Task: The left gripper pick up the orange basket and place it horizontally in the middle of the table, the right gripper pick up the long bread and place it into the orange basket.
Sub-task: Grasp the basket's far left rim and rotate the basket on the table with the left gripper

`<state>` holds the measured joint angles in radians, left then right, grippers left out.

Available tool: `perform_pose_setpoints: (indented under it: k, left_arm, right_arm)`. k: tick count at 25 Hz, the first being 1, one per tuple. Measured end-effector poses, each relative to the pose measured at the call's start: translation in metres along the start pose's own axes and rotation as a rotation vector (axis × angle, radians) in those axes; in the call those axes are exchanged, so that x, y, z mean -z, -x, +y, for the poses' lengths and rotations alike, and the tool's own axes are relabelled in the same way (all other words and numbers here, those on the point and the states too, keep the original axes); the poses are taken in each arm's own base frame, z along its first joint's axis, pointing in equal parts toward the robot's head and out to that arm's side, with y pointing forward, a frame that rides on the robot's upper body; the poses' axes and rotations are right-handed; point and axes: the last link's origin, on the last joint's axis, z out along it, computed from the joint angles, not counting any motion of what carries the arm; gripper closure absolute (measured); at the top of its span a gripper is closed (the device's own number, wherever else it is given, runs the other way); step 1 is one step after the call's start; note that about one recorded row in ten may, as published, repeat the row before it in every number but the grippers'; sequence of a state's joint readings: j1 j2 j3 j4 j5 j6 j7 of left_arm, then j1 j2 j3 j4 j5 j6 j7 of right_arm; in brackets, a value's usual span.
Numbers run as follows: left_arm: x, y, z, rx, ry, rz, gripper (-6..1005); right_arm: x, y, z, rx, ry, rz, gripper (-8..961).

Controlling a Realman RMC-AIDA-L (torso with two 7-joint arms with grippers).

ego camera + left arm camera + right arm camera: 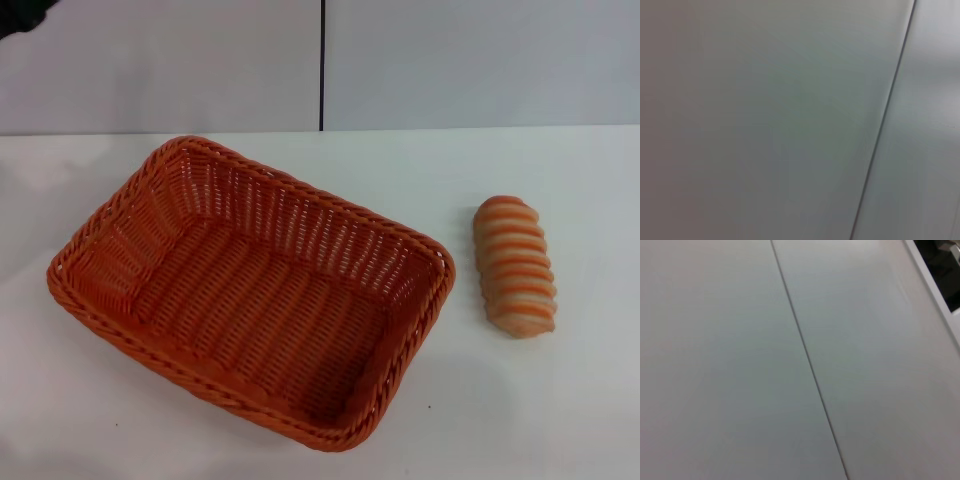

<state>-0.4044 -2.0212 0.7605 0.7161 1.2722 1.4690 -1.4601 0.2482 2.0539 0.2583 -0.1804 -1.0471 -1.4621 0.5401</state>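
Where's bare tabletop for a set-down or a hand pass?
Bare white tabletop lies right of and in front of the striped oblong bread roll, and behind the large orange woven wicker basket toward the grey wall. Tightest: the strip between basket and bread. No tool in view.

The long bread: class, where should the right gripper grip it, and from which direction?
Grip the long bread across its narrow middle, coming down from above. It lies flat on the table, long axis running near to far, both long sides free, apart from the orange basket.

head: down onto table (560,420); wrists: both face seamed wall (765,120)
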Motion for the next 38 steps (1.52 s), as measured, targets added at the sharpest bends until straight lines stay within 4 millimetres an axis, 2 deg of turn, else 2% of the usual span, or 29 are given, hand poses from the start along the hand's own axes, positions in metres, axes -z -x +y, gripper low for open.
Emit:
perform_pose_setpoints:
  k: [5,7,11,20,28,33,38]
  left_arm:
    - [-0.007,-0.004,-0.006,0.002,-0.007,-0.147,214]
    - [-0.011,-0.005,-0.010,-0.003,-0.011,-0.267,215]
    - [-0.013,-0.009,-0.013,-0.028,-0.028,-0.400,215]
    - [-0.016,-0.018,-0.013,-0.071,-0.076,-0.577,214]
    - [-0.035,-0.021,-0.009,-0.164,-0.091,-0.816,214]
    - [-0.049,-0.015,-0.007,-0.191,-0.099,-0.914,215]
    - [-0.060,-0.006,-0.002,-0.215,-0.093,-0.973,231]
  right_arm:
    - [-0.003,0.000,0.002,-0.011,0.009,0.001,937]
    - [-0.002,0.000,0.003,0.000,0.029,0.003,937]
    - [0.000,0.001,0.004,0.027,0.053,0.014,935]
    - [0.003,0.002,-0.001,0.041,0.047,0.019,931]
    - [0.001,0.000,0.002,0.043,0.089,0.044,664]
    - [0.002,-0.004,0.000,0.043,0.078,0.070,517]
    - [0.005,-0.005,-0.004,0.013,0.057,0.080,435]
